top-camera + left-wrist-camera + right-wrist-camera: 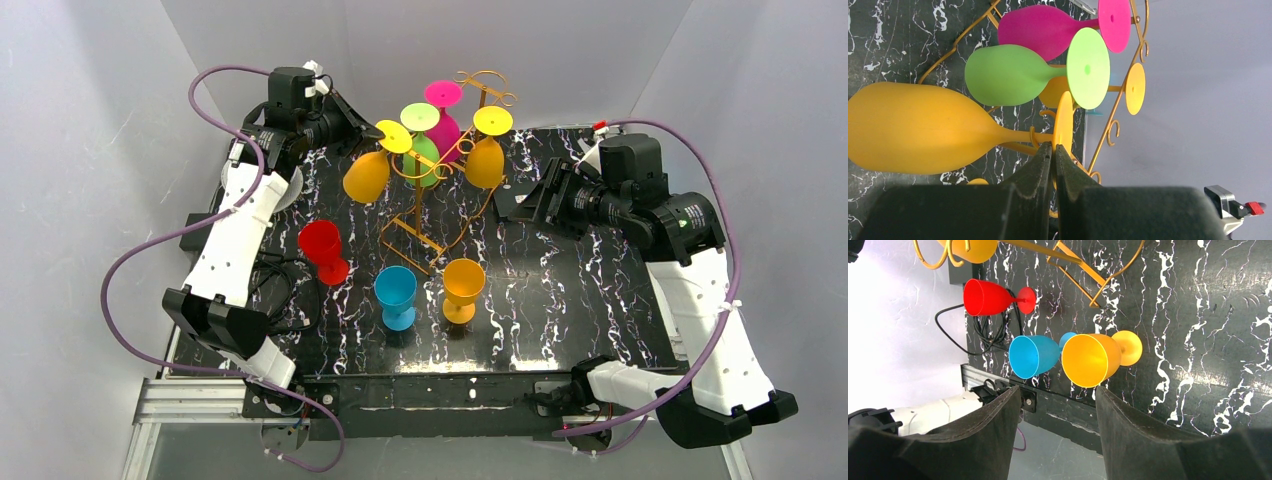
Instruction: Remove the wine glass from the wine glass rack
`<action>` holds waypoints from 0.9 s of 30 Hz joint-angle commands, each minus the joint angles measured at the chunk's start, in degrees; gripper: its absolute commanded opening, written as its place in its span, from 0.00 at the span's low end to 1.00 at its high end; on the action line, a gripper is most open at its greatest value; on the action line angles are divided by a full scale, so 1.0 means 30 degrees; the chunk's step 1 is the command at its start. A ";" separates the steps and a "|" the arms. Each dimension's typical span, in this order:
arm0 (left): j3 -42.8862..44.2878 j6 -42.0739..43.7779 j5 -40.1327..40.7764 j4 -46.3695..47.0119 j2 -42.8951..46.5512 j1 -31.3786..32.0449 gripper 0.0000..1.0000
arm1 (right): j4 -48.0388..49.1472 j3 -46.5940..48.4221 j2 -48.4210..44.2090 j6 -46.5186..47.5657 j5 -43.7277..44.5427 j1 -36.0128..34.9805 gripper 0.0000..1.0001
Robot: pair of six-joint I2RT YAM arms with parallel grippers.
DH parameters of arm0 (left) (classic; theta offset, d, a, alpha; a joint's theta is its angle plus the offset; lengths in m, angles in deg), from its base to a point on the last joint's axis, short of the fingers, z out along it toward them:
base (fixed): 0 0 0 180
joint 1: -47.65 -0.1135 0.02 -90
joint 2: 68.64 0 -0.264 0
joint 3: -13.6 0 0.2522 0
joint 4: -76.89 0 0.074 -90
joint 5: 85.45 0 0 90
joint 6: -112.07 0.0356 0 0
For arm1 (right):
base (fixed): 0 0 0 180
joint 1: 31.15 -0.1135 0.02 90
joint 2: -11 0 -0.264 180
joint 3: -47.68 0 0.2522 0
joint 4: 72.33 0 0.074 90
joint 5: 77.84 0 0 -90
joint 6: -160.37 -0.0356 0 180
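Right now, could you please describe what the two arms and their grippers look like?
The left arm and right arm both have white shells with black joints; a purple cable loops along each. The left gripper and right gripper have black, matte, wedge-shaped fingers.

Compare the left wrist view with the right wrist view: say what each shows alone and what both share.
Only the left wrist view: the left gripper shut on the foot of the hanging orange glass, with the green glass and pink glass hung behind.
Only the right wrist view: the right gripper open and empty, the red glass, blue glass and standing orange glass on the table, a black cable.
Both: the wire rack, the table, and likely that hanging glass's bowl, cut off at the right wrist view's top.
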 commanded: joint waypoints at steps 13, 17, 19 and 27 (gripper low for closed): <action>-0.0662 -0.1546 0.0891 0.1968 0.0753 -0.0384 0.00 | 0.0631 0.0104 -0.0468 -0.0064 -0.0370 0.0143 0.64; -0.0733 -0.1776 0.0890 0.2384 0.0724 -0.0468 0.00 | 0.0621 0.0118 -0.0460 -0.0013 -0.0417 0.0146 0.64; -0.0758 -0.1883 0.0922 0.2517 0.0691 -0.0471 0.00 | 0.0629 0.0096 -0.0487 -0.0054 -0.0408 0.0146 0.64; -0.0807 -0.2089 0.1026 0.2639 0.0791 -0.0530 0.00 | 0.0589 0.0089 -0.0561 -0.0029 -0.0395 0.0148 0.64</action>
